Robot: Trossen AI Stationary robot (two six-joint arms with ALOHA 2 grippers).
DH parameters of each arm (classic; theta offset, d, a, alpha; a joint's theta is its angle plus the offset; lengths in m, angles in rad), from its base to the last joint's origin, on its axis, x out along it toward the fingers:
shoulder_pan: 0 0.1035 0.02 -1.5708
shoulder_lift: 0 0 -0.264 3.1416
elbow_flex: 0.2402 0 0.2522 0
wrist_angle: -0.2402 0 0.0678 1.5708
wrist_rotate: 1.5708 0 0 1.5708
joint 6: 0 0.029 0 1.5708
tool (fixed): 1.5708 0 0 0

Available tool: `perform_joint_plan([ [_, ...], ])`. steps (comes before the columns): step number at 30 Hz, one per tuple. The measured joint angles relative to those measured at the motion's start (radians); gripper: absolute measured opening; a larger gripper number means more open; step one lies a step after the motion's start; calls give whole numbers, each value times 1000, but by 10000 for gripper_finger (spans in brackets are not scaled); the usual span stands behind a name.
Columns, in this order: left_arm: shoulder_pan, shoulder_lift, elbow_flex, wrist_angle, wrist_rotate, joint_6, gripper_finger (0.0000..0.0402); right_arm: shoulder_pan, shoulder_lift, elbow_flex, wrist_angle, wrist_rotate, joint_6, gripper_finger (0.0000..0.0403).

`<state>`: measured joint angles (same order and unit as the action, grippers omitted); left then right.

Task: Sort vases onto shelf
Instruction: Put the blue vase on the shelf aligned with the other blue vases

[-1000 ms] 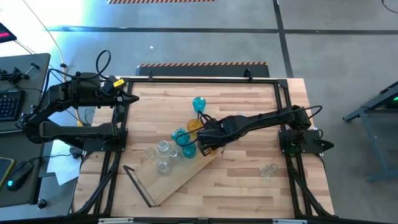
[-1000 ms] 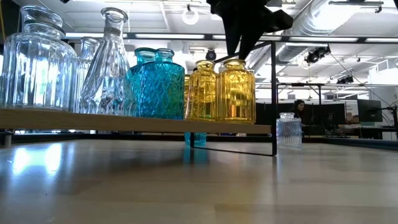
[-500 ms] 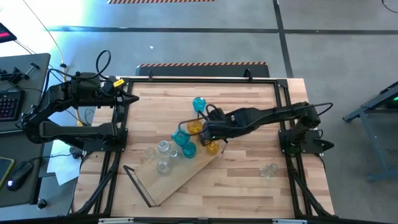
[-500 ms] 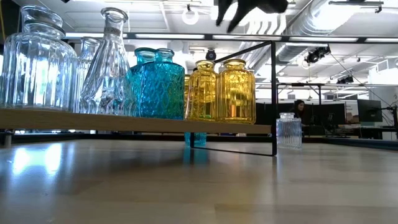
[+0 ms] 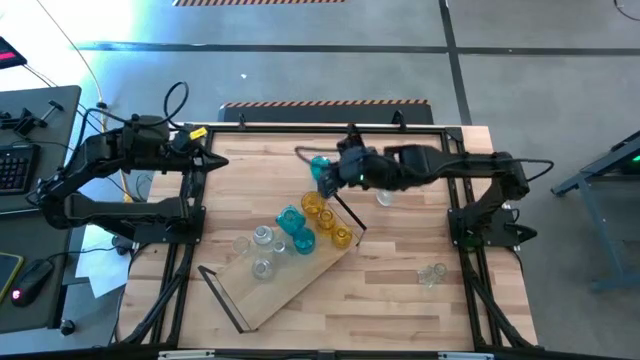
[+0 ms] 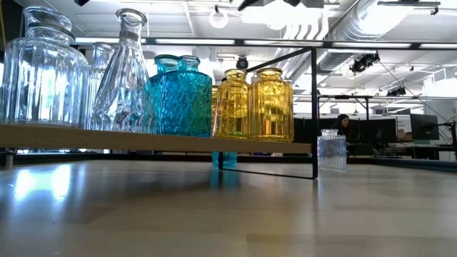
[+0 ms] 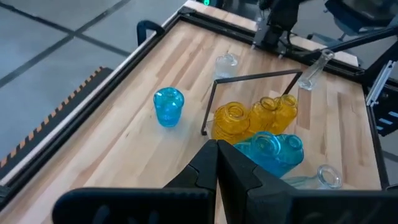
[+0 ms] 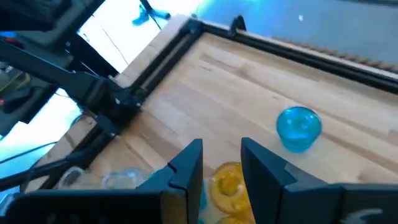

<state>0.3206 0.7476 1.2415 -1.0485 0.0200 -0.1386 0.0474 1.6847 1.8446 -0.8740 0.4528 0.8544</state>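
- Since the last frames, my right gripper has lifted off the shelf's yellow vases and pulled back toward the far side of the table; it now hangs just beside the lone teal vase, jaws spread and empty.
- Left gripper: parked at the table's left edge, jaws pressed together.
- Shelf: lies diagonally at centre, carrying clear vases, teal vases, yellow vases.
- Two clear vases stand loose on the table, one just in front of the right arm, one near the right edge.
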Motion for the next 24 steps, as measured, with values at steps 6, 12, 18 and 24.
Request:
perform_joint_plan([
  [6, 0, 89, 0, 33, -19, -5, 0, -171, -6, 0, -37, -191, -133, 91],
  [12, 5, 189, 0, 225, -31, -33, 0, -297, 0, 0, -3, -357, -284, 91],
  [18, 43, 245, 0, 281, -20, -78, 0, -345, 1, 0, -29, -352, -429, 91],
  [24, 47, 249, 0, 256, -13, -93, 0, -354, 23, 0, -27, -384, -471, 91],
])
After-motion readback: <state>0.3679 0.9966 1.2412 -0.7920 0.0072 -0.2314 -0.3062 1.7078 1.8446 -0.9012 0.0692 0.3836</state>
